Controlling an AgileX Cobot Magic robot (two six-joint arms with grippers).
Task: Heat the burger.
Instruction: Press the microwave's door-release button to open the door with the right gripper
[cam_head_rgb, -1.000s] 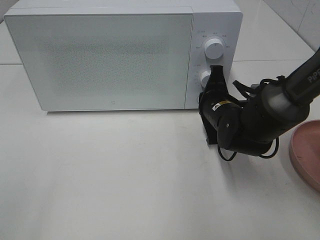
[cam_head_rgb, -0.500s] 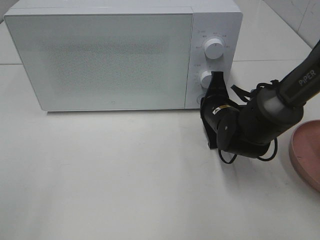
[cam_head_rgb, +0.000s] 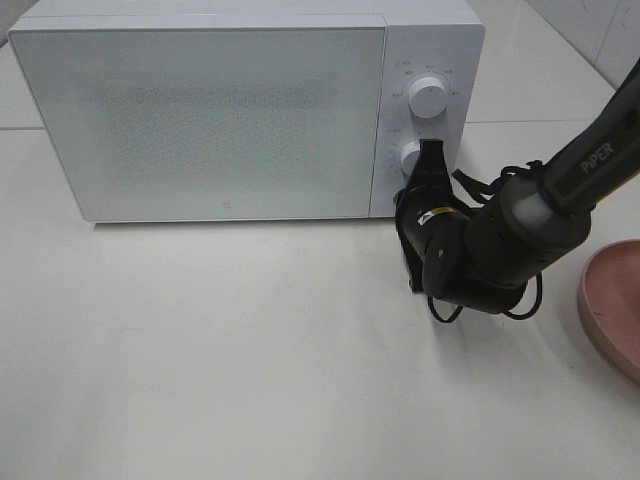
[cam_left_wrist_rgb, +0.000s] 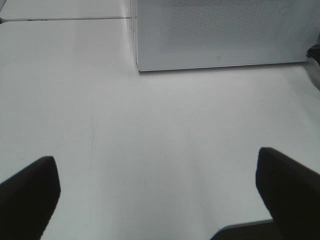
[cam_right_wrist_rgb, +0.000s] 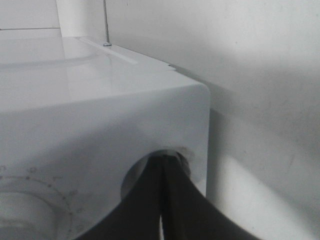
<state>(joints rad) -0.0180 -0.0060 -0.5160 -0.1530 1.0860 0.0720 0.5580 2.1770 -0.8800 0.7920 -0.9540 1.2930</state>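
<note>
Since the earlier frame the right arm (cam_head_rgb: 520, 235) has been sliding a little toward the left of the frame. The tip of the right jaws has been dropping to just beside the lower knob (cam_head_rgb: 409, 156).

A white microwave (cam_head_rgb: 200, 110) is filling the upper left and centre of the high view. Its door (cam_head_rgb: 200, 150) is sitting shut, with its long side running left to right. The control panel is lying at the door's right, with an upper knob (cam_head_rgb: 430, 97) above the lower one.

The right jaws are standing pinched fully together, holding nothing. Their dark fingertips (cam_right_wrist_rgb: 172, 175) are pressing into a round recess (cam_right_wrist_rgb: 136, 176) at the panel's bottom corner (probably the door release, though that is a guess).

The burger is not showing in any view. It may be lying behind the shut door, up and left of the right jaws, but that cannot be told.

The left jaws are hanging wide and empty over the counter (cam_head_rgb: 250, 350), well apart from the microwave's front, so the right arm is by far the nearer. Bare counter is lying in front of the door, giving it room to swing. A pink plate (cam_head_rgb: 605, 300) is sitting at the right edge of the frame, near the right arm.
</note>
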